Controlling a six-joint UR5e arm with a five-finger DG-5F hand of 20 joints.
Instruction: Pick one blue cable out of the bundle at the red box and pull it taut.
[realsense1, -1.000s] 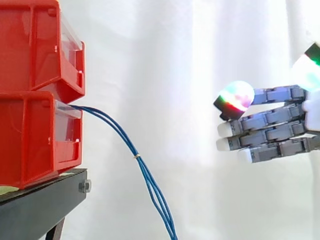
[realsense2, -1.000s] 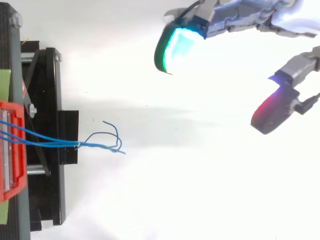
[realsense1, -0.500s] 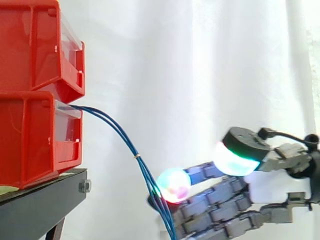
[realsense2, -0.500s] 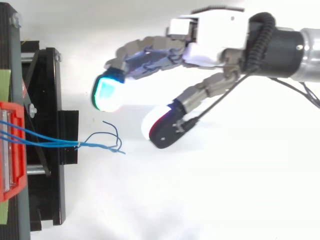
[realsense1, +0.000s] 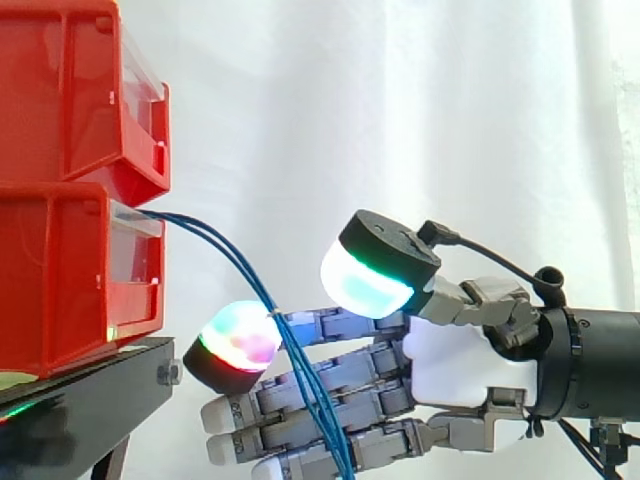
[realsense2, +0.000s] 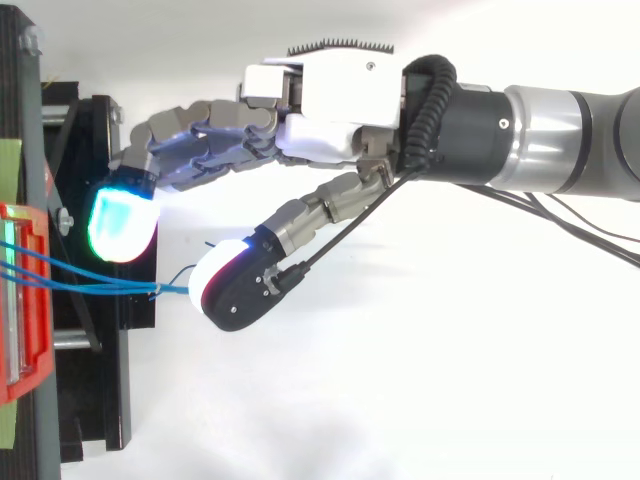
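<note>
We saw the hand (realsense2: 340, 95) stretched in from the right, fingers (realsense2: 120, 222) straight over the black stand (realsense2: 100, 400), thumb (realsense2: 235, 285) spread apart. Blue cables (realsense2: 100, 287) ran from the red box (realsense2: 40, 330) to the thumb's pad.

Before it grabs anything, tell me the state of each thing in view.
Hand: open, fingers extended by the cables, none pinched.
Blue cables: slack, drooping out of the lower bin.
Red bins: stacked on the black stand.

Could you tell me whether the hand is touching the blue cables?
Cannot tell: in side view the blue cables cross the hand, in top view the thumb covers their ends.
</note>
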